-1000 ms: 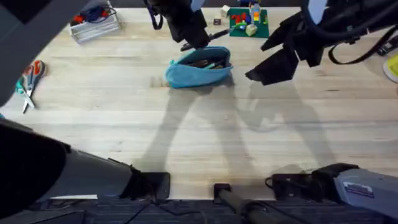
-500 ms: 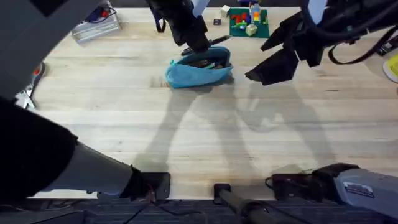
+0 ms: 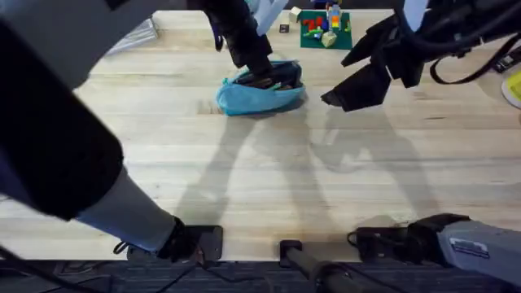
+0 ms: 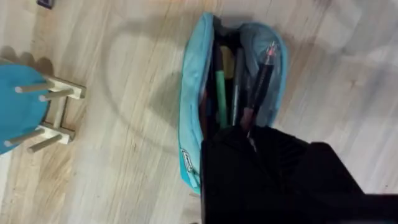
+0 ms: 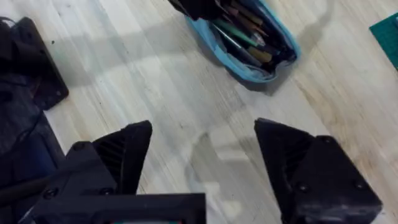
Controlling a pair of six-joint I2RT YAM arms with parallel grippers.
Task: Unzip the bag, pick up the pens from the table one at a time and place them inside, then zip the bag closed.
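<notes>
1. We start at the bag [image 3: 260,91]: it lies on the table [image 3: 269,179] near the far edge, roughly midway along it, and its zipper is open, the mouth gaping upward.
2. In the left wrist view we look straight into the bag [image 4: 193,118]; several slim things lie lengthwise inside, among them a grey one and a green one, while the left gripper holds a dark pen [image 4: 260,81] with a reddish tip over the open mouth.
3. In the right wrist view the same open bag [image 5: 249,43] shows its contents packed side by side along its length.
4. The left gripper [image 3: 259,72] is right over the bag's far side, down at the open mouth; in its wrist view its black body covers the near end of the bag, and its fingers are together.
5. The right gripper [image 3: 352,88] hangs above the table beside the bag, toward the right edge, clear of it.
6. Its fingers [image 5: 292,155] stand wide apart with bare wood between them.
7. A teal disc on a wooden stand [image 4: 43,112] sits on the table near the bag, apart from it.
8. At the far edge, beyond the bag, a green plate with coloured blocks [image 3: 324,28].
</notes>
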